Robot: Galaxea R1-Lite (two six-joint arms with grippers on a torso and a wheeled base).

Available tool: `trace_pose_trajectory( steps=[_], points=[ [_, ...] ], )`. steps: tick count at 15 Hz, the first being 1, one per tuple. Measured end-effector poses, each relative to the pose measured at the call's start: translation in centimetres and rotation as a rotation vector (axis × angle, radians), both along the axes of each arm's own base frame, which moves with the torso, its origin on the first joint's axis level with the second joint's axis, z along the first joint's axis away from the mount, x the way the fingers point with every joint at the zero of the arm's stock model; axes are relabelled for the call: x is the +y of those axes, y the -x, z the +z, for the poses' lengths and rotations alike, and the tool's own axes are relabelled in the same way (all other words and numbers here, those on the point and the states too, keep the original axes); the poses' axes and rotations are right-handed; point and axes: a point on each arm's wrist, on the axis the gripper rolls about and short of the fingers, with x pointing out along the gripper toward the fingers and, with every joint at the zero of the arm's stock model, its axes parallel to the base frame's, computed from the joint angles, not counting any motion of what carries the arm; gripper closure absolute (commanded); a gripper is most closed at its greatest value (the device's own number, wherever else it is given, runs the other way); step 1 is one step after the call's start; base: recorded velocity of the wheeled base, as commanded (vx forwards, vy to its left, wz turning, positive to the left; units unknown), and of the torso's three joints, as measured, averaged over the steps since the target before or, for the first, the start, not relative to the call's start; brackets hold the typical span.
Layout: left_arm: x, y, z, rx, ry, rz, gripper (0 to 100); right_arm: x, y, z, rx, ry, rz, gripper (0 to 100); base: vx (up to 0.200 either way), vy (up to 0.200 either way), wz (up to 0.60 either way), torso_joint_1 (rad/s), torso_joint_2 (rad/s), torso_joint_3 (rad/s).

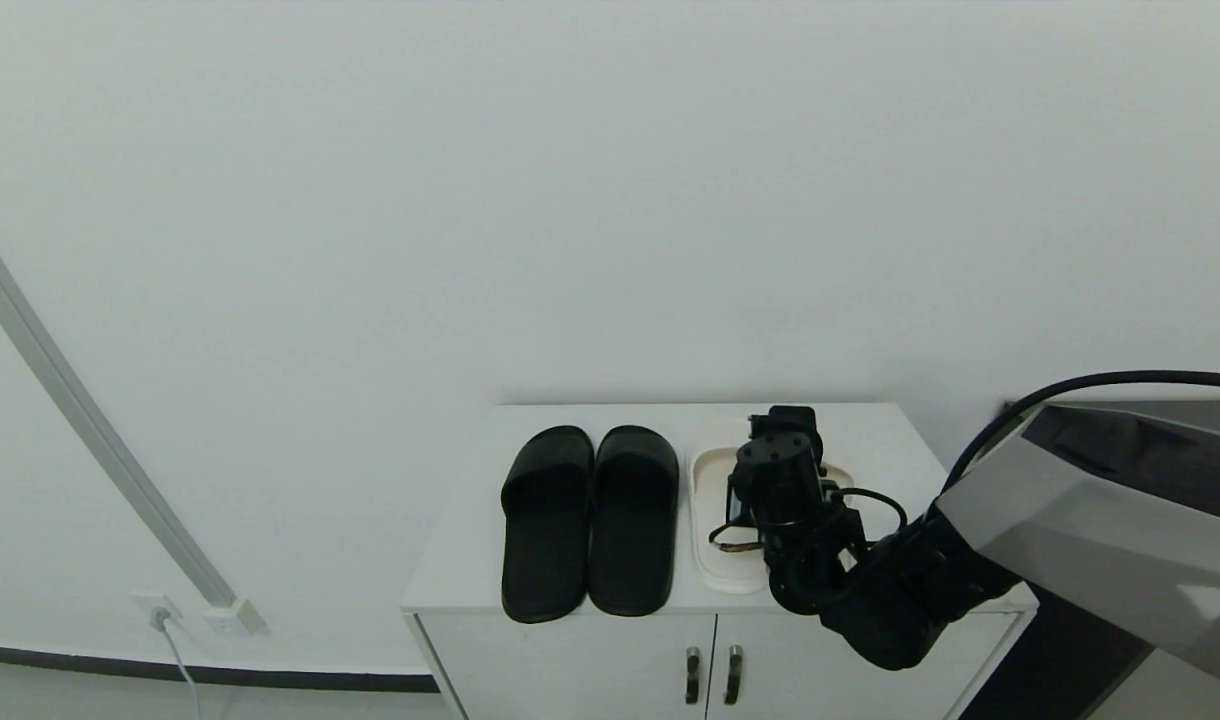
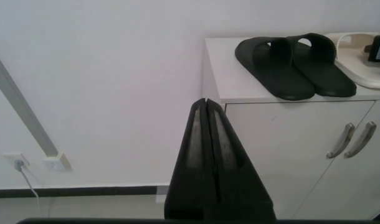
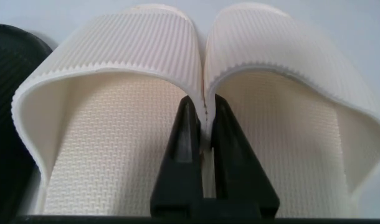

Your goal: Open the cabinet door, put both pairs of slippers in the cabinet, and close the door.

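Note:
A pair of black slippers (image 1: 585,520) (image 2: 296,62) lies side by side on top of the white cabinet (image 1: 470,540), toes to the wall. To their right lies a pair of white slippers (image 1: 715,540) (image 3: 115,93). My right gripper (image 3: 201,109) is over the white pair, closing on the two touching inner strap edges. Both cabinet doors are closed, with their handles (image 1: 712,675) (image 2: 351,139) meeting at the middle. My left gripper (image 2: 205,106) hangs shut and empty, off the cabinet's left side.
A white wall stands right behind the cabinet. A slanted grey conduit (image 1: 70,400) runs down the wall to a socket (image 1: 155,608) with a plugged cable, left of the cabinet. Floor space lies left of the cabinet.

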Motion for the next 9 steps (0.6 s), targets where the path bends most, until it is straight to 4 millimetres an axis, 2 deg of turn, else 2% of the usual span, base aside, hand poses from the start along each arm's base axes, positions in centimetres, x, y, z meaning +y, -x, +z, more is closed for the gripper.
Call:
trace_pose_trajectory(
  steps=[5,9],
  points=[
    [0.0,0.0,0.0,0.0,0.001,0.0,100,-0.1,0.1,0.3,-0.004,0.005,0.0,100,0.0,0.0,0.0,0.0,0.0,0.0],
    [0.0,0.0,0.0,0.0,0.002,0.0,100,-1.2,1.6,2.5,-0.04,0.019,0.057,100,0.0,0.0,0.0,0.0,0.0,0.0]
  ],
)
